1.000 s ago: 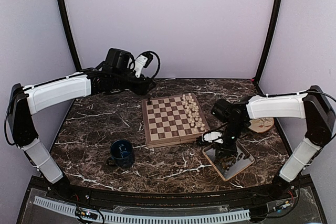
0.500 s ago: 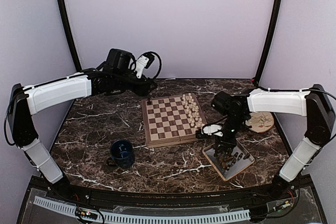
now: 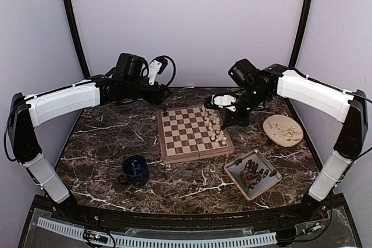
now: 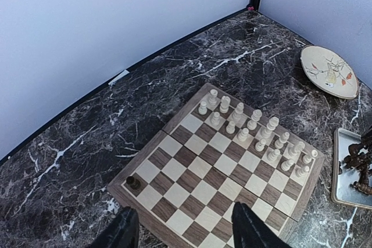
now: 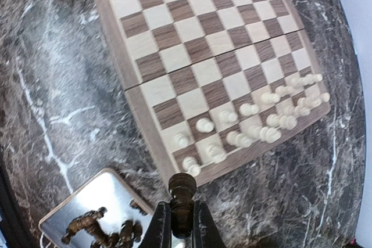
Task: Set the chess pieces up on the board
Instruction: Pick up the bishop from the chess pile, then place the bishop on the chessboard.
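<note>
**Right gripper**: closed tight on one dark piece, pinched near its top and held upright. Its kind cannot be told.

**Position of the dark piece:** in the air above the table, just off the board on the edge next to the white ranks.

**Left gripper**: jaws about half apart and holding nothing. It hovers over the opposite edge of the board.

**White pieces**: two filled ranks along the right side of the board.

**Corner piece**: a single dark figure standing on the far left corner square.

**Tray**: holds the tray pieces, which are dark, lying down and not yet set.

**Plate**, **mug**: off the board and not involved.

**Step in hand (judged):** carrying the dark piece across to the left back rank.

**Handling notes:**
- Travel high enough to clear the white tops, since a low pass would topple them.
- Keep the piece vertical.
- Come down over the middle of the chosen square, apart from the corner piece.
- Release only once the base sits flat, then rise straight up.
- Keep well apart from the left gripper, which hangs over the left edge.
</note>
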`<action>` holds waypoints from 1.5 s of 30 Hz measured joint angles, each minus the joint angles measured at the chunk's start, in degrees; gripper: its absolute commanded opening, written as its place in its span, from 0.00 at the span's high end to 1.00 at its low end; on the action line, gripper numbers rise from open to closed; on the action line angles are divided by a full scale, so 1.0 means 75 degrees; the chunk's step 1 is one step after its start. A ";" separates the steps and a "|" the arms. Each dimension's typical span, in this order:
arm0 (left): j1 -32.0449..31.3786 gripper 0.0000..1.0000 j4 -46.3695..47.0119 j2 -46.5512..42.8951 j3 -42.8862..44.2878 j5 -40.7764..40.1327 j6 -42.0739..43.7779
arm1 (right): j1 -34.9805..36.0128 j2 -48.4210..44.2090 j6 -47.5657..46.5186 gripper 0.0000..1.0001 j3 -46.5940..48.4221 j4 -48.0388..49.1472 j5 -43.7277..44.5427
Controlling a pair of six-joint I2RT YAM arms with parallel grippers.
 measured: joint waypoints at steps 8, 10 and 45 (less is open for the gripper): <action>0.0117 0.43 0.0017 -0.0117 -0.0015 -0.1014 -0.0061 | 0.0195 0.2224 0.0437 1.00 0.1932 0.0140 0.0111; 0.0201 0.43 0.0006 -0.0117 -0.0015 -0.1172 -0.0122 | 0.0289 0.2804 0.0583 1.00 0.2384 0.0093 0.0064; 0.0650 0.52 -0.0921 0.0839 0.0991 0.1081 -0.0274 | -0.0580 0.1297 0.1224 0.63 0.1195 0.0600 -0.1291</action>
